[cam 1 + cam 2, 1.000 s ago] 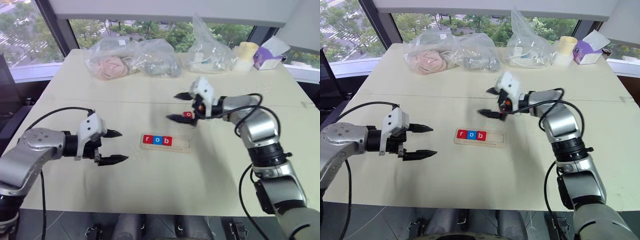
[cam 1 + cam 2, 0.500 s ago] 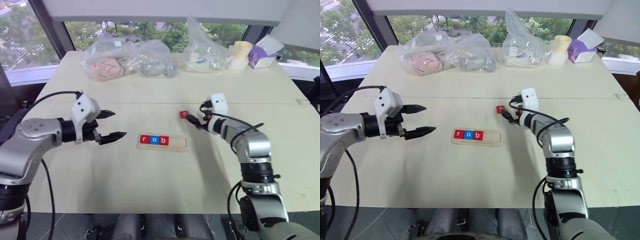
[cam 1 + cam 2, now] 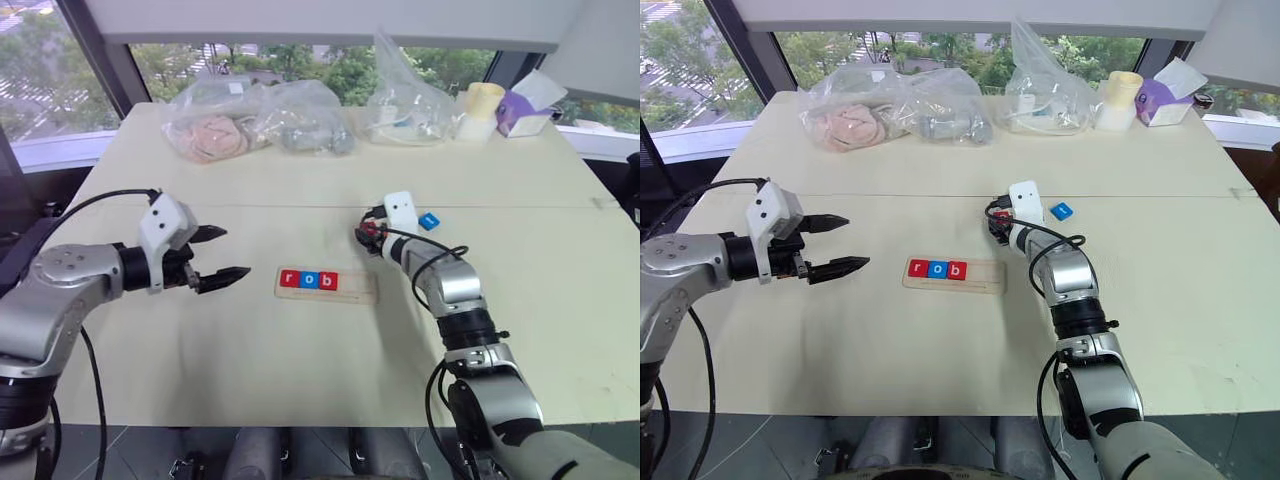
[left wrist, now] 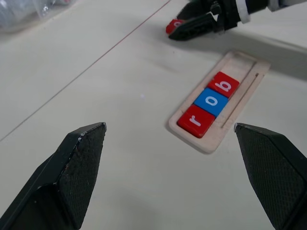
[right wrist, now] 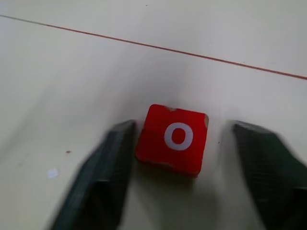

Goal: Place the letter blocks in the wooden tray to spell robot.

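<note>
Lying near the middle of the pale tabletop (image 3: 300,400), the long narrow pale-wood tray (image 3: 355,287) holds three flat square letter tiles side by side at its left end: a red "r" tile (image 3: 289,279), a blue "o" tile (image 3: 308,280) and a red "b" tile (image 3: 327,281); the right part of its recess is bare. The left gripper (image 3: 228,254) hangs above the table to the left of the tray, apart from it, its two black fingers spread wide with nothing between them. The right gripper (image 3: 367,236) is down at the table beyond the tray's right end, at a red "o" tile (image 5: 172,139). In the right wrist view this tile lies flat on the table between the two fingers (image 5: 103,167): one finger is touching or nearly touching the tile's edge, while a gap shows between the tile and the other finger, so the jaws are partly closed but not yet clamped on it. A blue tile (image 3: 429,221) lies on the table just right of that gripper's white housing. Clear plastic bags (image 3: 260,118), a pale cup (image 3: 478,110) and a purple tissue box (image 3: 520,112) line the far edge.
</note>
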`<state>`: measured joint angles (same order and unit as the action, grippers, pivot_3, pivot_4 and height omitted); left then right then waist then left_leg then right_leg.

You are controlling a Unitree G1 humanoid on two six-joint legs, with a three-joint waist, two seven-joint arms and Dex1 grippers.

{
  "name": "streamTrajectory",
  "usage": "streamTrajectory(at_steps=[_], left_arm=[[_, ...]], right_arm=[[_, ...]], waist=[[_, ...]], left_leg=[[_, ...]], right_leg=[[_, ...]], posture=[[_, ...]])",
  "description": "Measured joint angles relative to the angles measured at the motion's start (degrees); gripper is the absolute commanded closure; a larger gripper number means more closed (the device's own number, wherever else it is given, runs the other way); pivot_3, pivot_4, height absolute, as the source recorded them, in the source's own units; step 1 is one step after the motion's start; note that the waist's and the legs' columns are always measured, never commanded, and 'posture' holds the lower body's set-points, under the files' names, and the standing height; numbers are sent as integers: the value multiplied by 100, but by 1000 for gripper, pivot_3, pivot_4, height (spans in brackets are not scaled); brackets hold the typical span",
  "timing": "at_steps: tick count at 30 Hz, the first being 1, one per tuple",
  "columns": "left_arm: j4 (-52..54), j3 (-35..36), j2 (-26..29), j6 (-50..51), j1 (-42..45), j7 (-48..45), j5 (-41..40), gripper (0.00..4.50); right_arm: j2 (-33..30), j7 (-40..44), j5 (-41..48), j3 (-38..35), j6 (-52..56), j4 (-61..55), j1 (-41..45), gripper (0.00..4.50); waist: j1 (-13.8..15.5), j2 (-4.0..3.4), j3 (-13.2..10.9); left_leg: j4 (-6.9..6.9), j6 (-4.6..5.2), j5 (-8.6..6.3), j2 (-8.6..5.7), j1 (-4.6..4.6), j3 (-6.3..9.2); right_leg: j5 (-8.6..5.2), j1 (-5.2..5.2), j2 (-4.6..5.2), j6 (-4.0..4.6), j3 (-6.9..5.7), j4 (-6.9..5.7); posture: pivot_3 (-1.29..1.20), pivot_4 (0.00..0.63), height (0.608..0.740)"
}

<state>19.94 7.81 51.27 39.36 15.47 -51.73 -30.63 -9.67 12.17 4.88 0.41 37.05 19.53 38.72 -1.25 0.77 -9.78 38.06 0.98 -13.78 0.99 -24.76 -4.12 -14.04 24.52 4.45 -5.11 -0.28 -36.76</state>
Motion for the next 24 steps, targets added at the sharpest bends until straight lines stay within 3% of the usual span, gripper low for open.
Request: streamTrajectory(at_steps=[1, 7, 12, 17, 24], left_arm=[[2, 0, 0, 0, -9, 2, 1, 0], [47, -10, 1, -3, -109, -8, 14, 0], [1, -74, -44, -8, -65, -67, 15, 0], [-263, -461, -293, -105, 228, -208, 71, 0], [-616, -644, -403, -103, 702, -570, -9, 0]], right_arm=[[16, -18, -19, 21, -9, -11, -1, 3327], [-122, -20, 60, -57, 471, -727, -319, 3314], [-487, -457, 36, -606, 1773, -3307, -1267, 3314], [77, -965, 17, -1037, 3902, -6066, -2665, 3314], [748, -1250, -95, -1198, 5214, -7102, -3255, 3314]], waist=[[0, 0, 0], [31, 0, 0], [52, 1, 1], [19, 4, 3], [15, 4, 3]], left_leg=[[0, 0, 0, 0, 0, 0], [-1, 0, 0, 1, 1, 0], [-1, -1, -1, -2, -3, -2], [-6, -2, -2, 11, -1, -5], [-5, -5, -2, 23, 7, -10]], right_leg=[[0, 0, 0, 0, 0, -1], [-1, 0, 3, 1, 1, -1], [-2, 0, 14, 3, 1, 4], [-3, 7, 12, 4, 2, 2], [-4, 7, 9, 6, 1, 5]], posture=[[0, 150, 739], [0, 150, 739], [0, 150, 739], [0, 150, 739], [0, 150, 739]])
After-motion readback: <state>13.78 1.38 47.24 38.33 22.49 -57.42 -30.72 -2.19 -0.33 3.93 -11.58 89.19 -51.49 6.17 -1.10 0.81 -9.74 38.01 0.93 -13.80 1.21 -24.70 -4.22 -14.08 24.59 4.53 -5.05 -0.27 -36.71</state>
